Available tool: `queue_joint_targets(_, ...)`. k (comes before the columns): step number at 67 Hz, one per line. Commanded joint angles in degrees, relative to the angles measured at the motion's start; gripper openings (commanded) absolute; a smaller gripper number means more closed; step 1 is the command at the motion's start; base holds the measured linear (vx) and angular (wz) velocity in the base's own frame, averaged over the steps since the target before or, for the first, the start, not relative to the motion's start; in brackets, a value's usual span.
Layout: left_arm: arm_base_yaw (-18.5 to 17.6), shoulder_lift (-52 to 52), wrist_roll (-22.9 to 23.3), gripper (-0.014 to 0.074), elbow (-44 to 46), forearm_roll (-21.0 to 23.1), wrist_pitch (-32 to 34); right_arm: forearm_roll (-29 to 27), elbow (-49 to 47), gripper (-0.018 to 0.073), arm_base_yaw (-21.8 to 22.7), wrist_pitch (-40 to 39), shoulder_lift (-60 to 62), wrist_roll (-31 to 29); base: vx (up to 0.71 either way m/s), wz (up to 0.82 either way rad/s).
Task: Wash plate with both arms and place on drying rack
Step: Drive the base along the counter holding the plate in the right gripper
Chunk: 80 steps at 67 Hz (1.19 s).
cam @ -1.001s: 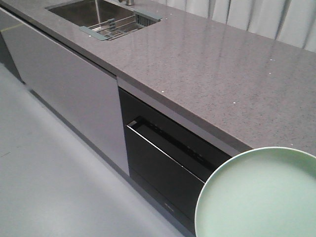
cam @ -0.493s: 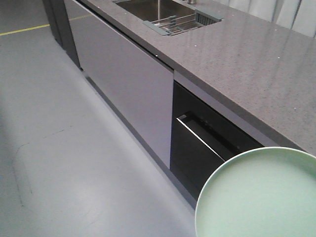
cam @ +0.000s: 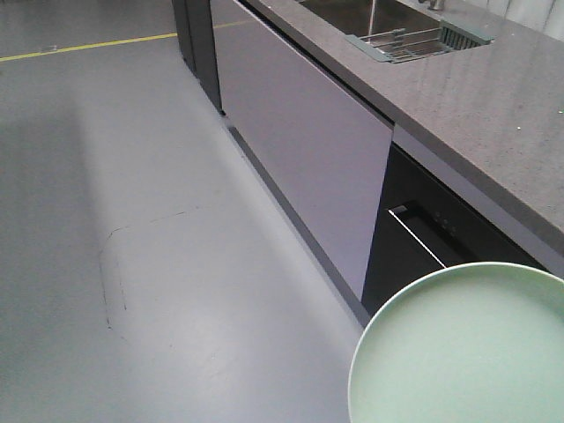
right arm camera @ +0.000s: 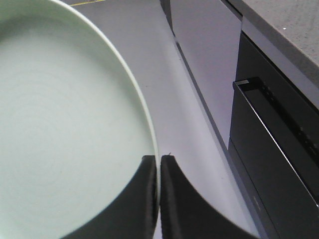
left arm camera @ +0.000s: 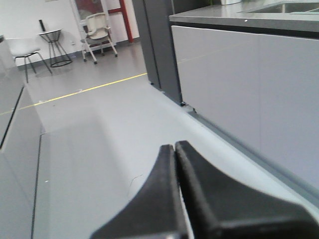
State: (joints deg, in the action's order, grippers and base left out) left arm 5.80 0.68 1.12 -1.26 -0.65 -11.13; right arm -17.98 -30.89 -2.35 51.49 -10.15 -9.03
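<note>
Gripping the plate (right arm camera: 65, 129) by its rim, my right hand (right arm camera: 159, 169) holds it above the floor (cam: 176, 264), well apart from the drying rack (cam: 412, 46); my left hand (left arm camera: 175, 152) is pinched together, empty.

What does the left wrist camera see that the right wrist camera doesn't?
Only the left wrist view: the left hand, shut on nothing, plus an office chair and a small table far off. Only the right wrist view: the right hand pinching the rim of the plate, and a black drawer front. Both: the grey floor and the pale cabinet front.
</note>
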Motion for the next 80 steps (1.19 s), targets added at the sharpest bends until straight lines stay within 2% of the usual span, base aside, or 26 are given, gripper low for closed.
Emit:
queue_joint_targets(1,-0.13,0.81,0.41,-0.0007,1.22,0.09,4.16,-0.70,-1.38,-0.0001,0.28,-4.03,-0.65,0.04,-0.05,0.27)
queue_joint_targets(80,-0.13,0.81,0.41,-0.0007,1.22,0.09,4.16,-0.70,-1.38,-0.0001,0.28,-4.03,-0.65,0.04,0.02,0.29)
